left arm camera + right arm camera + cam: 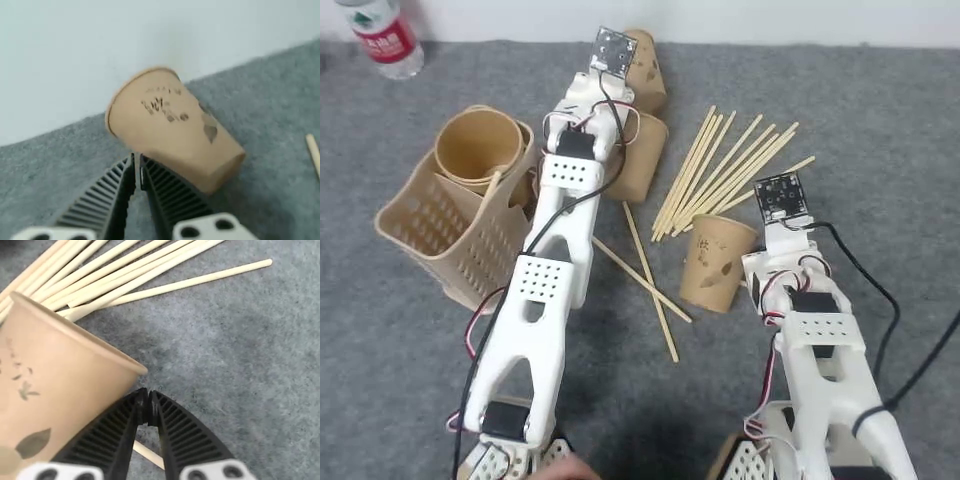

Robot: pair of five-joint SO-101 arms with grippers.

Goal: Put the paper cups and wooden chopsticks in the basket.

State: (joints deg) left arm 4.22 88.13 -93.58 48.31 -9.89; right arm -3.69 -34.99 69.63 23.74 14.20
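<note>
A tan slotted basket (440, 235) at the left holds stacked paper cups (480, 145) and a chopstick. My left gripper (137, 161) is shut and empty, its tips just short of a paper cup (170, 127) lying on its side by the wall (648, 70). Another cup (642, 155) lies under that arm. My right gripper (148, 396) is shut and empty right beside a printed paper cup (50, 385) that lies on its side in the middle (718, 262). Several wooden chopsticks (720, 175) lie fanned out beyond it (125, 275).
Two loose chopsticks (645, 270) lie crossed between the arms. A plastic bottle (382, 35) lies at the far left by the wall. Bare grey carpet (880, 130) stretches to the right of the chopsticks.
</note>
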